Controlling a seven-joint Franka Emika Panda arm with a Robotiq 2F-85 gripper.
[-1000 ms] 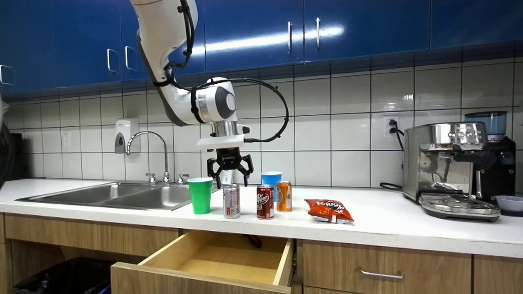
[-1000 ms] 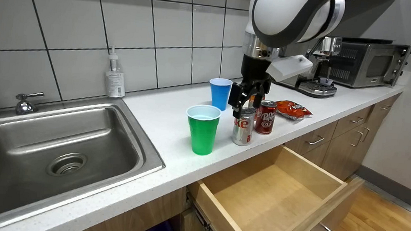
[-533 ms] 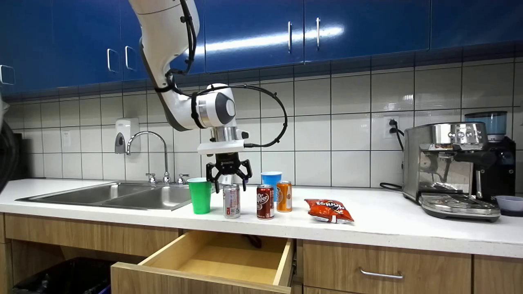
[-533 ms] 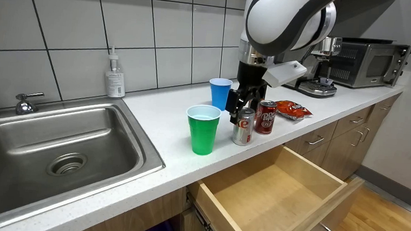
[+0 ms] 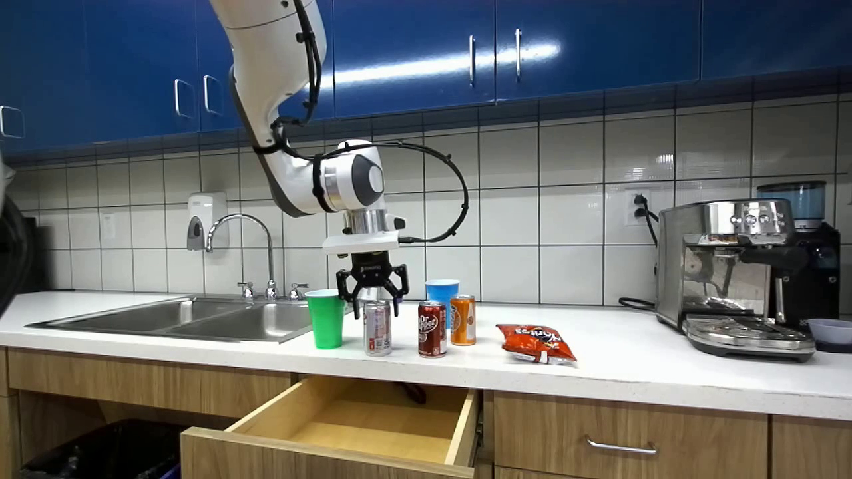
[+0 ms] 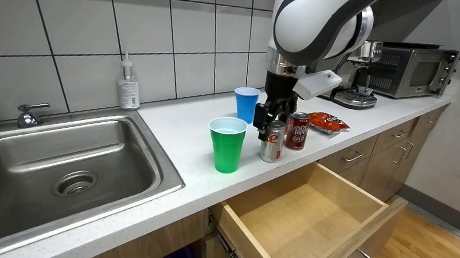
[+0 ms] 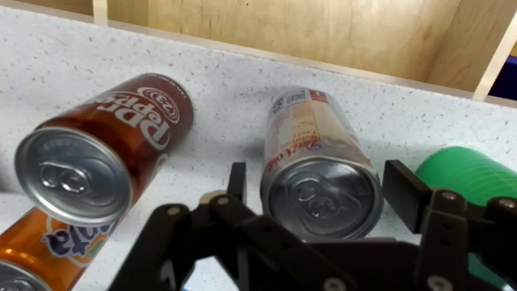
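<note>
White tiles (image 5: pixel 572 213) stand above a white desk (image 5: pixel 619 352), with blue cupboards (image 5: pixel 413 53) overhead and a sink (image 6: pixel 88 150) set into the surface. Near the desk's front edge the Coke can (image 7: pixel 313 133) stands upright, directly below the gripper (image 5: pixel 376 310), which points straight down. The gripper is open, its fingers (image 7: pixel 238 182) spread apart with the top of the can between them. In the wrist view a gap shows between the can and the finger on the picture's left; the finger on the right comes close to the rim, and whether it touches cannot be told.

The Dr Pepper can (image 6: pixel 297 132) stands just beside the Coke can, with the Fanta can (image 5: pixel 464 320) behind it. On the opposite side, near the gripper, is the green cup (image 6: pixel 227 147); the blue cup (image 6: pixel 246 105) stands farther back, towards the tiles. The chip bag (image 6: pixel 328 122) lies beyond the Dr Pepper can, well apart from the gripper. Below the desk's front edge a drawer (image 6: pixel 301 216) stands open.
</note>
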